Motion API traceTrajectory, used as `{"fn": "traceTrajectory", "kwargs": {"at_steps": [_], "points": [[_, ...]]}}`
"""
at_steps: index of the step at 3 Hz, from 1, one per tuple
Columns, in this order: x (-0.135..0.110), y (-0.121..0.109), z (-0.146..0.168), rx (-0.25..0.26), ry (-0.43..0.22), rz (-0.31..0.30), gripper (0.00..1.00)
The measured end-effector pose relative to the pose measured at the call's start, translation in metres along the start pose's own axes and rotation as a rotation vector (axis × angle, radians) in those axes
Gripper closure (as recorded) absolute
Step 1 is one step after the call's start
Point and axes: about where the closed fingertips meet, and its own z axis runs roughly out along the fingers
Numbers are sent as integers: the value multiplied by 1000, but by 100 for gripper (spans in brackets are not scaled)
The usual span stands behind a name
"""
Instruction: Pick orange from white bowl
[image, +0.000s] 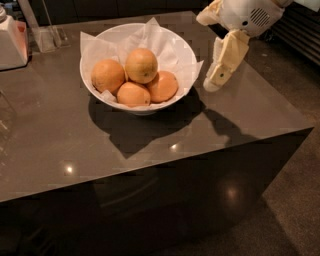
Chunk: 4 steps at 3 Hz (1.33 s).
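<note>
The white bowl, lined with crinkled white paper, stands on the dark table toward the back. It holds several fruits. The orange, paler and more yellow-tan, lies on top of three deeper orange fruits. My gripper is cream-coloured and hangs pointing down just right of the bowl, higher than its rim and above the table top. It holds nothing that I can see and does not touch the bowl.
A boxy white appliance and a clear container stand at the back left. A glass object shows at the left edge. The table's front edge and right corner drop to the floor.
</note>
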Motion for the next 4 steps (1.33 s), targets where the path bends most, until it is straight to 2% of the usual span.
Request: {"fn": "traceTrajectory", "kwargs": {"at_steps": [1, 3, 4], "points": [[0, -5, 8, 1, -39, 7, 0], [-46, -24, 82, -171, -136, -106, 0], [-57, -27, 98, -206, -153, -130, 0]]}}
